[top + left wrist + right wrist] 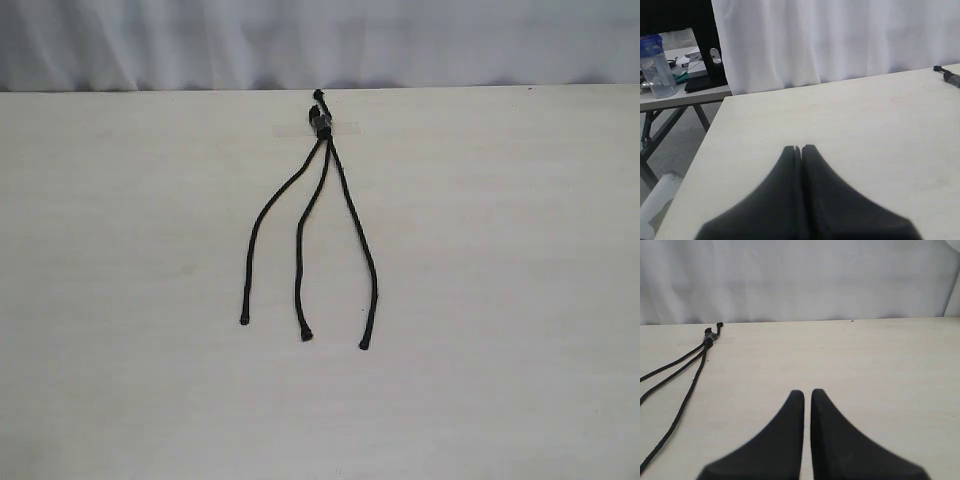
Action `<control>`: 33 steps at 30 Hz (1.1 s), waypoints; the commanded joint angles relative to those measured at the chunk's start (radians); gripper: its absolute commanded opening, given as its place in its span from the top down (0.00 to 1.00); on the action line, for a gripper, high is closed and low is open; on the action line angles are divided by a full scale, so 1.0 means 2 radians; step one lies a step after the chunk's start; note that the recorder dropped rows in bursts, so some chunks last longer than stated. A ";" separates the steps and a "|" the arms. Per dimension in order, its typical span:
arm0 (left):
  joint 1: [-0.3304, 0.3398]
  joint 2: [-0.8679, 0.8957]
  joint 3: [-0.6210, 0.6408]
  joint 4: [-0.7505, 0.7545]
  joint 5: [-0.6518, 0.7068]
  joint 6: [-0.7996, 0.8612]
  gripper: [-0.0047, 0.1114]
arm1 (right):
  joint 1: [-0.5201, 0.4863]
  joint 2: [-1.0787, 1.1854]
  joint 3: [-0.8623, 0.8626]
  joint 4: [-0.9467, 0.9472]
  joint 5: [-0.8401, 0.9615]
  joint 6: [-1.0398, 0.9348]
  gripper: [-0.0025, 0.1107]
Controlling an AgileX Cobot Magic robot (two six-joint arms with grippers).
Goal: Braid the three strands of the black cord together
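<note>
Braid not begun. The black cord (321, 124) lies mid-desk (520, 300), knot at the far edge, three strands (298, 240) fanned and uncrossed. Left claw (801, 149) and right claw (807, 392) are clenched, empty, clear of the cord. Suggest opening, pinching an outer strand near its tip, and crossing it over the middle with gentle tension.

The exterior camera looked steeply down on the pale wooden table (500, 300) from its near side, at middle distance, facing the white cloth curtain (300, 40). Each wrist camera sat low and close behind its black two-fingered gripper, the left gripper (801, 148) and the right gripper (807, 392), facing that curtain. All three views shared the knotted end of the thin black cord (320, 120), well ahead of both grippers.
</note>
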 commanded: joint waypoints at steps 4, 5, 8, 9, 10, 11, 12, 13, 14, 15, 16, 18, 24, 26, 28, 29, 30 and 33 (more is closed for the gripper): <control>0.000 -0.001 0.001 -0.001 -0.005 0.000 0.96 | -0.002 -0.003 0.002 -0.001 0.002 -0.002 0.94; 0.000 -0.001 0.001 -0.001 -0.005 0.000 0.96 | -0.002 -0.003 0.002 -0.001 0.002 -0.002 0.94; 0.000 -0.001 0.001 -0.001 -0.005 0.000 0.96 | -0.002 -0.003 0.002 -0.001 0.002 -0.002 0.94; 0.000 -0.001 0.001 -0.001 -0.005 0.000 0.96 | -0.002 -0.003 0.002 -0.001 0.002 -0.002 0.94; 0.000 -0.001 0.001 -0.001 -0.005 0.000 0.96 | -0.002 -0.003 0.002 -0.001 0.002 -0.002 0.94; 0.000 -0.001 0.001 -0.001 -0.005 0.000 0.96 | -0.002 -0.003 0.002 -0.001 0.002 -0.002 0.94; 0.000 -0.001 0.001 -0.001 -0.005 0.000 0.96 | -0.002 -0.003 0.002 -0.001 0.002 -0.003 0.94; 0.000 -0.001 0.001 -0.001 -0.005 0.000 0.96 | -0.002 -0.003 0.002 -0.002 0.002 -0.003 0.94; 0.000 -0.001 0.001 -0.001 -0.005 0.000 0.96 | -0.002 -0.003 0.002 -0.002 0.002 -0.003 0.94; 0.000 -0.001 0.001 -0.001 -0.005 0.000 0.96 | -0.002 -0.003 0.002 -0.002 0.002 -0.003 0.94; 0.000 -0.001 0.001 -0.001 -0.005 0.000 0.96 | -0.002 -0.003 0.002 -0.002 0.002 -0.003 0.94; 0.000 -0.001 0.001 -0.001 -0.005 0.000 0.96 | -0.002 -0.003 0.002 -0.002 0.002 -0.003 0.94; 0.000 -0.001 0.001 0.017 -0.062 0.009 0.96 | -0.002 -0.003 0.002 -0.002 0.001 -0.003 0.94; 0.000 -0.001 0.001 -0.047 -0.116 -0.008 0.96 | -0.002 -0.003 0.002 -0.001 -0.014 -0.003 0.94; 0.000 -0.001 0.001 -0.118 -0.157 -0.032 0.96 | -0.002 -0.003 0.002 0.019 -0.053 -0.002 0.94; 0.000 -0.001 0.001 -0.148 -0.183 -0.035 0.96 | -0.002 -0.003 0.002 0.036 -0.076 -0.002 0.94; 0.000 -0.001 0.001 -0.164 -0.214 -0.036 0.96 | -0.002 -0.003 0.002 0.059 -0.110 -0.002 0.94; 0.000 -0.001 0.001 -0.170 -0.356 -0.091 0.96 | -0.002 -0.003 0.002 0.135 -0.232 -0.001 0.94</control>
